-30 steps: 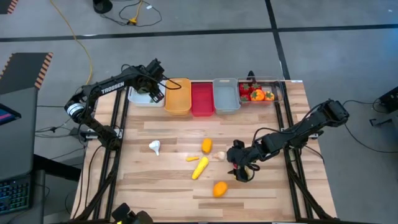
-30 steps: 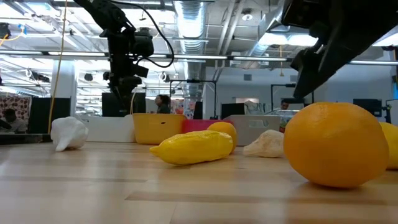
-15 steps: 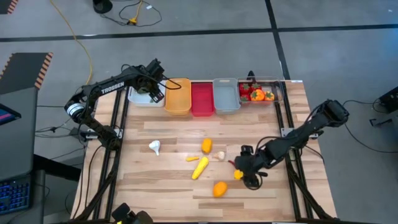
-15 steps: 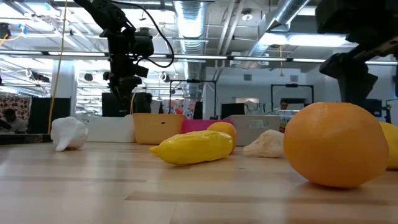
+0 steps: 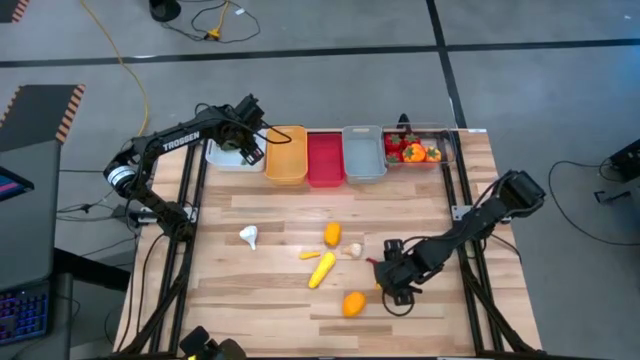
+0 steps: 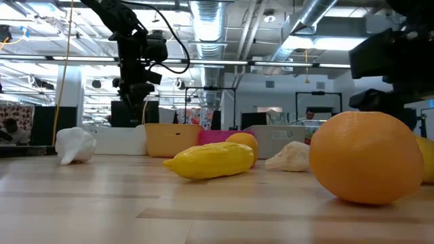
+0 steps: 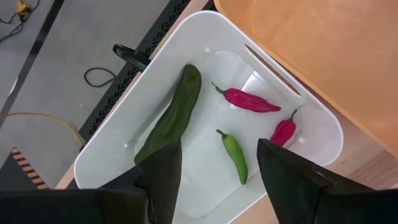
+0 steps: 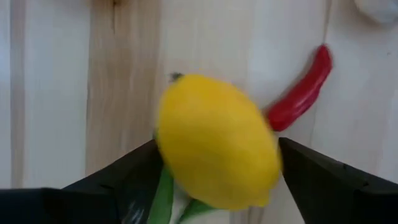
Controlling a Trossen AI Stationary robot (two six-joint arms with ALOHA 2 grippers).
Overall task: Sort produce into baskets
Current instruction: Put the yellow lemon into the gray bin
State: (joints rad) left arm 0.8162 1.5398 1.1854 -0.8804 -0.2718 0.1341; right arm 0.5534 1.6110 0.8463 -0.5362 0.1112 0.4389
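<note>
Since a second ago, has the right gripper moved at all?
Yes. In the high view the right gripper has shifted toward the table's near edge, away from the pale garlic, and now sits beside the orange fruit.

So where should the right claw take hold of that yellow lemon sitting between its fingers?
Grip the lemon across its rounded middle, coming straight down from above. The right claw already straddles it with a finger on each side, and the red chilli and a green piece beside it leave little room lower down.
</note>
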